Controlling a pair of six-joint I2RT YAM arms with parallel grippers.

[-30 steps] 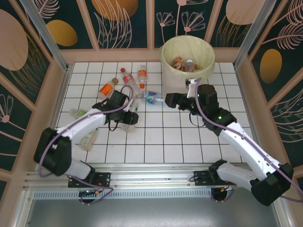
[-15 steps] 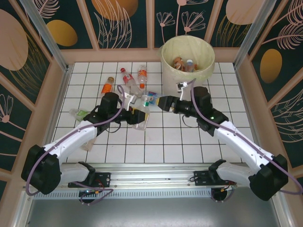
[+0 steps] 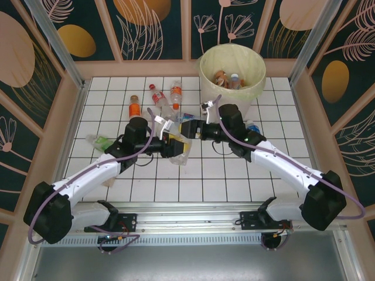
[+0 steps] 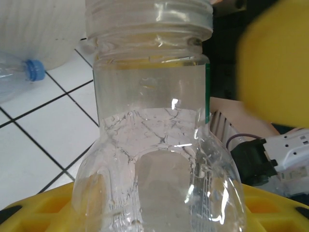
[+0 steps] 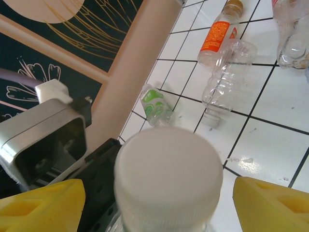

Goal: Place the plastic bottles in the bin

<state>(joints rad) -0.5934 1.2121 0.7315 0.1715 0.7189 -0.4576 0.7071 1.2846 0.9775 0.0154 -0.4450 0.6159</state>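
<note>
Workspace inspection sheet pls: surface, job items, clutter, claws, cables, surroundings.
Surface: white tiled table, no spills seen.
Job's things: bin at the far edge, with several bottles inside. Orange-label bottle, green-label bottle and others lie loose at far left. Blue-capped bottle lies beside the bin.
Clutter: nothing seen.
Claws: left claw shut on a clear bottle, lifted over mid-table. Right claw open, one finger on each side of its white cap.
Cables: purple cable loops along each arm, no snag seen.
Surroundings: dark floral wall panels in a wooden frame.
</note>
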